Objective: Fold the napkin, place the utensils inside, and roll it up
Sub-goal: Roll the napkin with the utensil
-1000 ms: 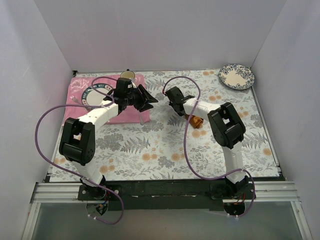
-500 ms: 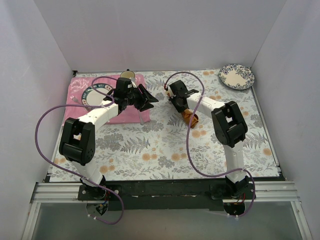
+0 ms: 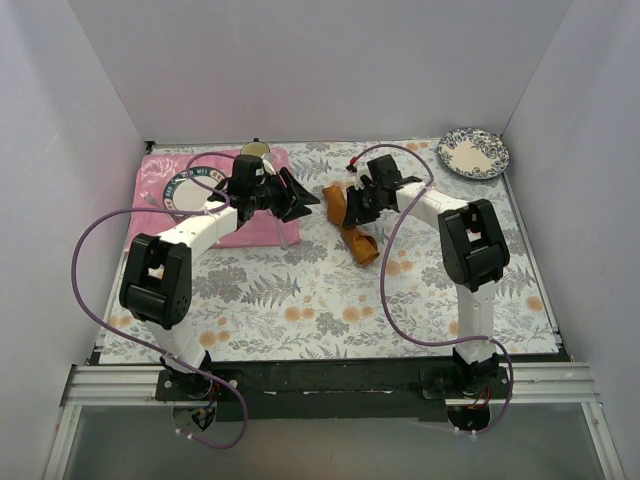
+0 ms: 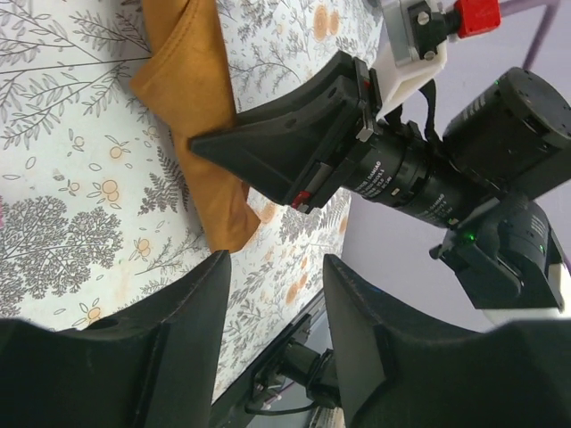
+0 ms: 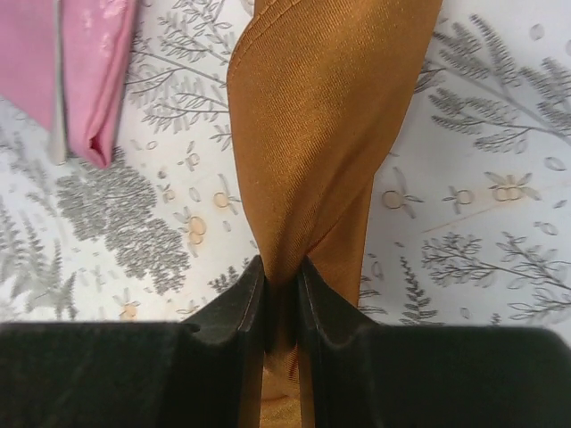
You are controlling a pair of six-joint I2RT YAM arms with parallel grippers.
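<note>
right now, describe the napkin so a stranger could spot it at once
On the fern-printed table, look near the middle, just right of the pink placemat. The napkin is the rust-orange cloth pinched by the right end effector. It is the only plain orange fabric; its neighbours are patterned or pink.

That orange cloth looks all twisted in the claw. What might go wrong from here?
The right gripper pinches only a narrow bunched fold of the napkin, so it might slip out. The cloth is twisted, so it may land creased rather than flat. The open left gripper sits close by; the two could bump.
</note>
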